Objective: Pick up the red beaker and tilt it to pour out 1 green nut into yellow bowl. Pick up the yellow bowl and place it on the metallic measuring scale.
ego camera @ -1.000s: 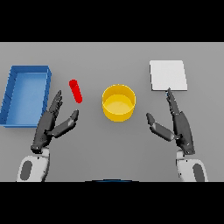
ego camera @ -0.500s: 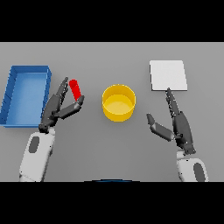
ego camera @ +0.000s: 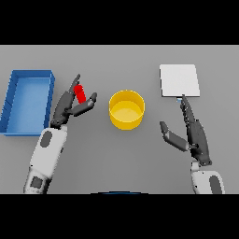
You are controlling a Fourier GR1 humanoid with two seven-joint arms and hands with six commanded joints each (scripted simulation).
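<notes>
Left hand closing in on the beaker, first step of the pour.

The left hand [ego camera: 70, 105] is reaching around the red beaker [ego camera: 80, 93], fingers behind it and thumb in front, spread and not yet clamping. The beaker is standing upright between the blue tray [ego camera: 14, 122] and the yellow bowl [ego camera: 126, 109]. The right hand [ego camera: 191, 133] is hovering open below the scale [ego camera: 179, 80]. Next, the fingers likely need to be curling firmly round the beaker before lifting and carrying it over the bowl to tip out one nut.
</notes>
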